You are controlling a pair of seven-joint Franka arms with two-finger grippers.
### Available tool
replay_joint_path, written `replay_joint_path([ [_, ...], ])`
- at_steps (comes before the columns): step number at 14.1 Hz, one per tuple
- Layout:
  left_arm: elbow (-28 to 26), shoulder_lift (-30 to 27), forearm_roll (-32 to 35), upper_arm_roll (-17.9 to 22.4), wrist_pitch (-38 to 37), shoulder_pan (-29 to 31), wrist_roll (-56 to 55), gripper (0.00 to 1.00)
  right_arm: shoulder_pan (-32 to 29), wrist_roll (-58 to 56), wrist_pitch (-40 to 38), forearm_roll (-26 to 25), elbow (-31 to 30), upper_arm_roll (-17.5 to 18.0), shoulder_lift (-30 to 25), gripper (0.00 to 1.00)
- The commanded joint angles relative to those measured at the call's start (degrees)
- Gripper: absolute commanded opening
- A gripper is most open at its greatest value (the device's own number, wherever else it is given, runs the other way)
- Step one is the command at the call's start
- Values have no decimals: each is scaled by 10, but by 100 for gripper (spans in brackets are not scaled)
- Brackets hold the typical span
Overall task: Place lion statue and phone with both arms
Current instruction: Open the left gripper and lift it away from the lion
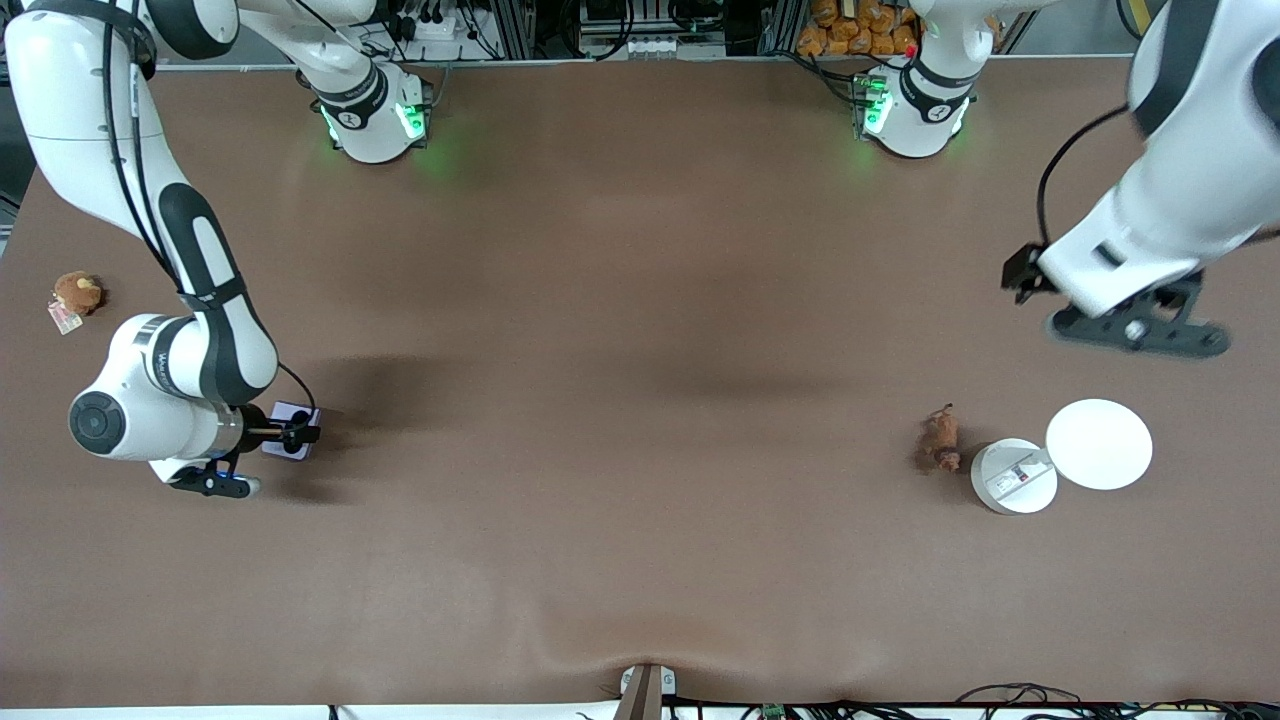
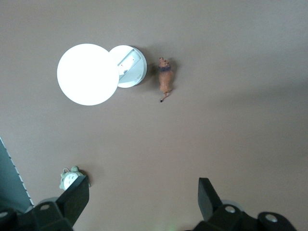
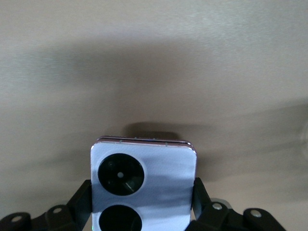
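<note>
The lion statue (image 1: 941, 438), a tiny reddish-brown figurine with a thin tail, lies on the brown table toward the left arm's end, beside a small white disc. It also shows in the left wrist view (image 2: 166, 79). My left gripper (image 1: 1022, 274) hangs open and empty high over that end of the table, its fingers (image 2: 76, 198) wide apart, not over the lion. My right gripper (image 1: 292, 433) is shut on the pale lavender phone (image 1: 284, 415) low over the table at the right arm's end. In the right wrist view the phone (image 3: 144, 180) sits between the fingers (image 3: 199, 195), black circles showing.
Two white round discs, a large one (image 1: 1098, 443) and a smaller one (image 1: 1013, 476), lie beside the lion. A grey-green plush (image 2: 69, 177) lies near the left arm's end. A brown plush with a tag (image 1: 76, 293) lies at the table's edge at the right arm's end.
</note>
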Motion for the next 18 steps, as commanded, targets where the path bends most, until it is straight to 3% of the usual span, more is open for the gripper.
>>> replay_joint_path([
  [1,-5,-51,-49,2,-11,30,0,100,-3,-2,19,-7,-33,12,-21,0],
  [7,-6,-96,-76,19,-12,41,-2,100,-2,-20,21,-8,-34,11,-20,0],
  [9,-8,-102,-104,62,-16,22,-1,100,-9,-44,27,-9,-34,11,-20,0],
  [12,-11,-109,-111,178,-35,-83,-4,100,-17,-60,35,-9,-34,11,-17,0],
  [14,-18,-117,-115,193,-41,-100,-22,100,-17,-60,36,-9,-34,11,-17,0],
  [16,-27,-124,-116,193,-40,-103,-51,100,-20,-60,38,-9,-34,11,-14,14],
  [18,-32,-127,-116,193,-39,-103,-52,100,-21,-61,41,-9,-34,11,-13,20],
])
